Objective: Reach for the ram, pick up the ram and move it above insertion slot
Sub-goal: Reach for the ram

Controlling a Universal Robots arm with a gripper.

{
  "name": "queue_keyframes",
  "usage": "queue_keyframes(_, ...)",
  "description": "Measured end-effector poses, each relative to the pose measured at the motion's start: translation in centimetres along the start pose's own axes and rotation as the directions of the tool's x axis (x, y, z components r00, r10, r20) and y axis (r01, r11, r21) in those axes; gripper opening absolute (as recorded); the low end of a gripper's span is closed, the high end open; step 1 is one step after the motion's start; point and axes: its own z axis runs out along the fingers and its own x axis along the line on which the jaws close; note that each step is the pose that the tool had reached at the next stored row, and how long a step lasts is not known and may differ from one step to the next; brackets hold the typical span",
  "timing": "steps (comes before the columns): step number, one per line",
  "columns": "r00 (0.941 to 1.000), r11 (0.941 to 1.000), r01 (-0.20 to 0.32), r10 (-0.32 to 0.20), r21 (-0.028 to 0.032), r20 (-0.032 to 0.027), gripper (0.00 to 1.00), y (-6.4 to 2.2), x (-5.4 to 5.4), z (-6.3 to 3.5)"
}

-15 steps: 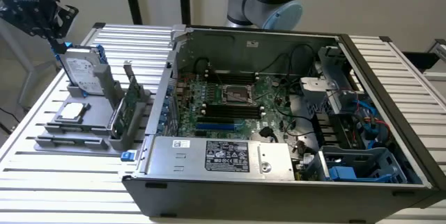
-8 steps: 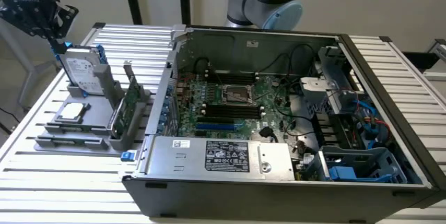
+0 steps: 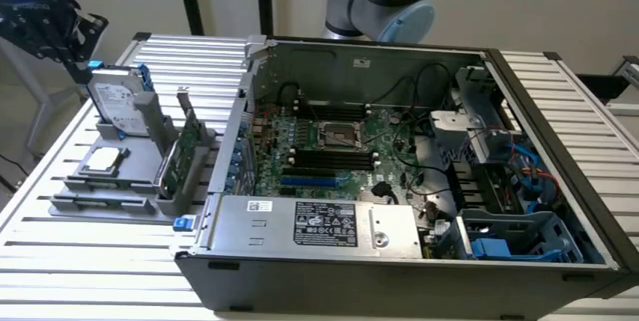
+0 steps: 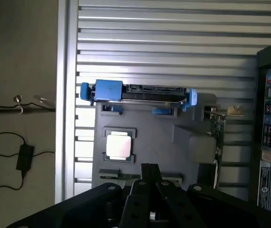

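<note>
Grey is the holder point(image 4: 149, 128) in which the ram point(image 4: 126, 175) is kept, judged to be the thin strip on edge beside the CPU point(image 4: 118, 145). The gripper point(image 4: 149, 172) is held above, jaws pressed together; left so, the stick would be struck, not straddled, and could be chipped.

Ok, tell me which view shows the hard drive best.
The exterior view: the hard drive stands upright in the tray with its labelled face towards the camera. The wrist view looks down on the hard drive edge-on, between blue rails, so the face is hidden.
</note>
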Motion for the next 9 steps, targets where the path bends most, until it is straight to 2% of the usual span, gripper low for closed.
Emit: queue_keyframes(9, 1.0, 1.0, 0.0, 0.0, 0.0, 0.0, 0.11, -4.08, 0.1, 0.06)
